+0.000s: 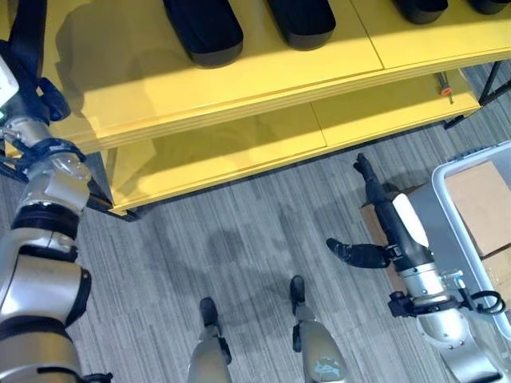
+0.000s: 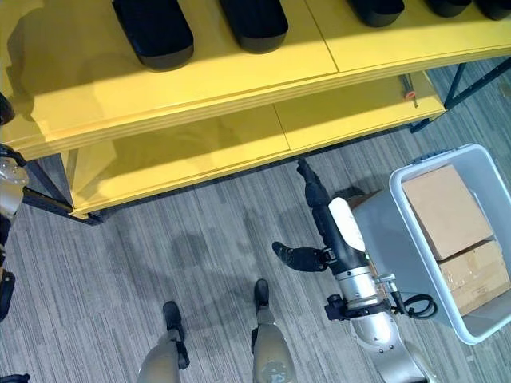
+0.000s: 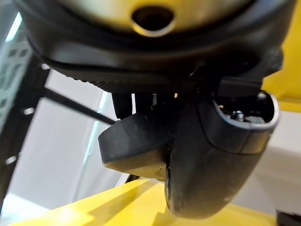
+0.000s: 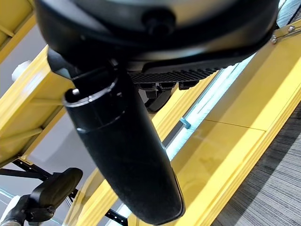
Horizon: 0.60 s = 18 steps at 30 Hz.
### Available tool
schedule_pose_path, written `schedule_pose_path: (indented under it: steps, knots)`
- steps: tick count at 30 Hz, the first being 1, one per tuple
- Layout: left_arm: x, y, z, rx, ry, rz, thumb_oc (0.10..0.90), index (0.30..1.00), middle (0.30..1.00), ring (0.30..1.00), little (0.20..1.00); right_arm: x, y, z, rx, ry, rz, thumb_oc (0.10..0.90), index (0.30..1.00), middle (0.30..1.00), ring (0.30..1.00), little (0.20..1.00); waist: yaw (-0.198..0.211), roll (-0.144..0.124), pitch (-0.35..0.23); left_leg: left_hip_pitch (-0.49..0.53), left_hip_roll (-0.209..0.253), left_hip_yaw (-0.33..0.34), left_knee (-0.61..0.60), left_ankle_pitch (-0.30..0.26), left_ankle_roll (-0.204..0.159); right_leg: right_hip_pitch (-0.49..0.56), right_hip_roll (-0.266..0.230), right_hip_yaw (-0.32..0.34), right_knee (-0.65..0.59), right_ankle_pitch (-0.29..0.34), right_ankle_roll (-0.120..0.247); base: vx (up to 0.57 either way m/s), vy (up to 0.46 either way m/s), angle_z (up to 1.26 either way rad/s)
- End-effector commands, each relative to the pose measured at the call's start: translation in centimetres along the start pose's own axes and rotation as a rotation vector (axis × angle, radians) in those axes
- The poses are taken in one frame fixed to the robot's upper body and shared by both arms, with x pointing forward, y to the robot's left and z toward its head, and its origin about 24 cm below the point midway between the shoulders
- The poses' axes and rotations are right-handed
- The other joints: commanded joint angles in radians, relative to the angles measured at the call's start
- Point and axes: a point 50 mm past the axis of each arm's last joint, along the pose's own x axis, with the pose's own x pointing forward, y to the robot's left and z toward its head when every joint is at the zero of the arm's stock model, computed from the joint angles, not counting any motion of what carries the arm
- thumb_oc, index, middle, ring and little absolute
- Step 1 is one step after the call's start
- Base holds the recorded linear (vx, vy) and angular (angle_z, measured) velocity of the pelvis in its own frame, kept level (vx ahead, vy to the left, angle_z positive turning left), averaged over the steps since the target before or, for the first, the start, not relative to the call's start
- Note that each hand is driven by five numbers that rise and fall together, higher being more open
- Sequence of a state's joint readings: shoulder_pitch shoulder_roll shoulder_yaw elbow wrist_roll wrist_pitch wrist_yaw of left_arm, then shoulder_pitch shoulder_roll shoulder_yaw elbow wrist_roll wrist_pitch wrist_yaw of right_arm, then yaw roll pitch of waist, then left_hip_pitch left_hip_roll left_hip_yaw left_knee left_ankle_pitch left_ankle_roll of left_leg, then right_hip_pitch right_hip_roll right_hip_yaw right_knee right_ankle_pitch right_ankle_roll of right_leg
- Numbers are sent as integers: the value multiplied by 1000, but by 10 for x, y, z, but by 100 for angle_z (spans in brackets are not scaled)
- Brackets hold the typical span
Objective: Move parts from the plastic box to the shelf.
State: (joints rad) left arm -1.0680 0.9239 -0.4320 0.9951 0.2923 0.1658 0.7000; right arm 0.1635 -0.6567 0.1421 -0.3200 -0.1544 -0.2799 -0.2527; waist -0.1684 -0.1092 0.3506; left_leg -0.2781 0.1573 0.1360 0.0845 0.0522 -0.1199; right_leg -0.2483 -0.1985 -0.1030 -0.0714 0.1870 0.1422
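Grey striped carpet [image 1: 239,231] — yellow shelf (sunlit in patches) along the top.

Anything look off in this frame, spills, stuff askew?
One oddity: a small screwdriver-like tool with a red end lies loose at the far right edge of the lower shelf, close to the lip. The black parts sit neatly on the upper shelf, and the boxes lie inside the plastic box. Nothing spilled.
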Motion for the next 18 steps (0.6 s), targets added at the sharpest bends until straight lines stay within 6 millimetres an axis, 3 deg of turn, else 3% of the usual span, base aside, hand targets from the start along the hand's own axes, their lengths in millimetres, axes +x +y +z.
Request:
schedule_pose_path:
  steps: [1,12,18]
  knots:
    - [39,70,4,74,-103,290,400,300,300,300,300,6,-30,30,-17,-203,-125,900,1000,1000,1000,1000,-10,-17,-103,-64,25,-4,132,-47,21,101,-105,-24,52,-55,90,0,0,-4]
    - [40,59,21,188,-189,211,400,300,300,300,300,5,-33,29,-24,-199,-139,900,1000,1000,1000,1000,-23,-15,-97,-87,26,-2,143,-45,24,87,-106,-21,53,-49,92,0,0,-1]
    - [39,54,18,171,-153,176,400,300,300,300,300,4,-35,29,-27,-192,-146,900,1000,1000,1000,1000,-27,-17,-90,-102,25,1,154,-48,26,77,-106,-16,52,-43,92,-1,1,-1]
